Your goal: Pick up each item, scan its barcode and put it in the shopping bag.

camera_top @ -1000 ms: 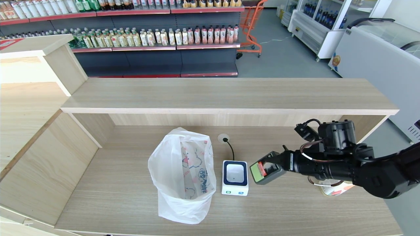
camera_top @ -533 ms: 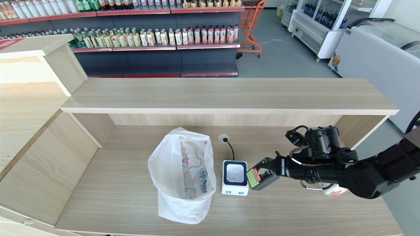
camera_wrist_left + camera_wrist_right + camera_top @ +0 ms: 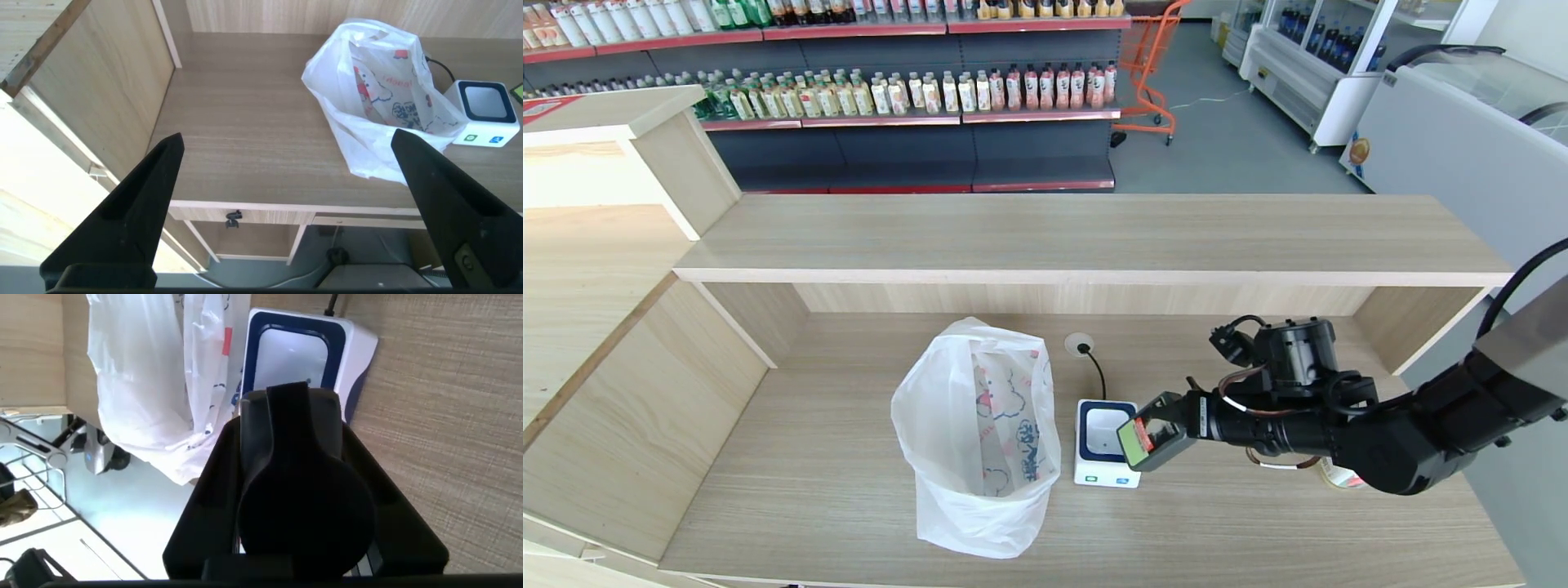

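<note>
A small box (image 3: 1137, 434) is clamped between the 2 fingers of the right gripper (image 3: 1166, 421), just over the nearest edge of the scanner (image 3: 1104, 423). The shopping bag (image 3: 976, 433) stands to the left of the scanner. The left gripper (image 3: 286, 140) is spread wide.

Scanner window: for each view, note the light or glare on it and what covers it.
Head view: scanner window pale, evenly lit, no glare; the small box in the right gripper overlaps its right edge. Right wrist view: window glows bright, with that gripper a dark mass at its edge. Left wrist view: window grey-white, uncovered.
</note>
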